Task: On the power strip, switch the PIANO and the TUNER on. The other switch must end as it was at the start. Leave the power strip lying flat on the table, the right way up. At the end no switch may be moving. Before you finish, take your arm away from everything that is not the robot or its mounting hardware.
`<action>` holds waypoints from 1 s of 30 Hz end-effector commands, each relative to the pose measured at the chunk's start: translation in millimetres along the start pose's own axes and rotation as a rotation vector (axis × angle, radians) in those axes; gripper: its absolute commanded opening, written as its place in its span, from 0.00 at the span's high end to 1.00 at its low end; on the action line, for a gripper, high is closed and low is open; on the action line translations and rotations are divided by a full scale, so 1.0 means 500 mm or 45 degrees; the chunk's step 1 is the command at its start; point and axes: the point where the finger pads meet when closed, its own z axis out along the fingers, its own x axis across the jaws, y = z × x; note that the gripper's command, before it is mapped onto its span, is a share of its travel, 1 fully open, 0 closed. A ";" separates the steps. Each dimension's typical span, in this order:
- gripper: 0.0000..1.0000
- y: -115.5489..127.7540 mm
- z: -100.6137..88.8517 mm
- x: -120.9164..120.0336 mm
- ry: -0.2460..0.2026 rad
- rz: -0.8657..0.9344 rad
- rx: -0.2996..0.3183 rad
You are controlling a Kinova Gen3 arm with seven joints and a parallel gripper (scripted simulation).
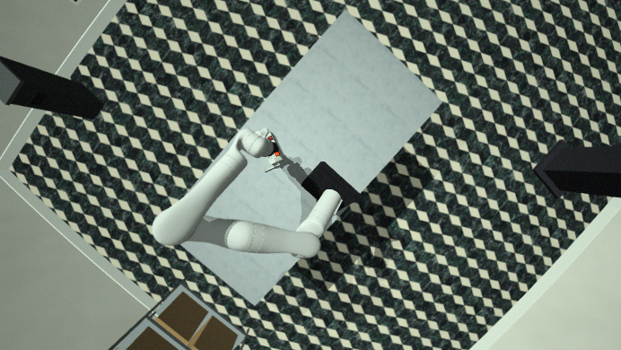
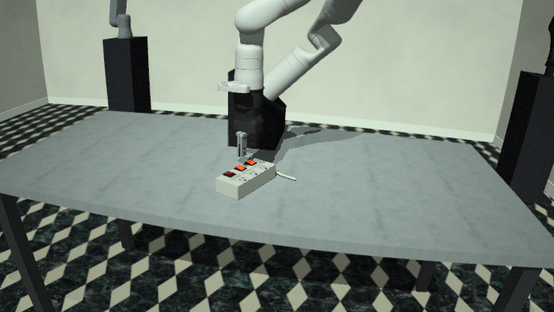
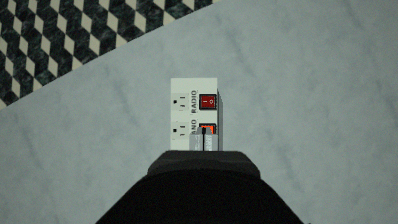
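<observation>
We see power strip [image 2: 245,179] lying flat, right way up, mid-table [image 2: 384,200], cord end toward black pedestal [image 2: 276,120]. Gripper [image 2: 241,153] hangs just above middle switch [image 2: 240,168], fingers pressed together, holding nothing. RADIO switch [image 3: 207,102] dark red; two switches behind it bright orange.

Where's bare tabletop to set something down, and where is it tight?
Bare: the left half of the table and the wide stretch right of the strip. Tight: the strip's far end, where the shut end effector hangs over the switches, with the black pedestal and cord close behind.
</observation>
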 end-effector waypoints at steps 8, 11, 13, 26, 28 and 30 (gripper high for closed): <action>1.00 -0.002 -0.003 -0.001 0.000 -0.001 0.005; 1.00 -0.002 -0.003 -0.001 0.000 -0.001 0.005; 1.00 -0.002 -0.003 -0.001 0.000 -0.001 0.005; 0.00 -0.002 -0.033 -0.001 0.000 -0.001 0.005; 0.00 -0.002 -0.052 -0.001 0.000 -0.001 0.005; 0.00 -0.002 -0.074 -0.001 0.000 -0.001 0.005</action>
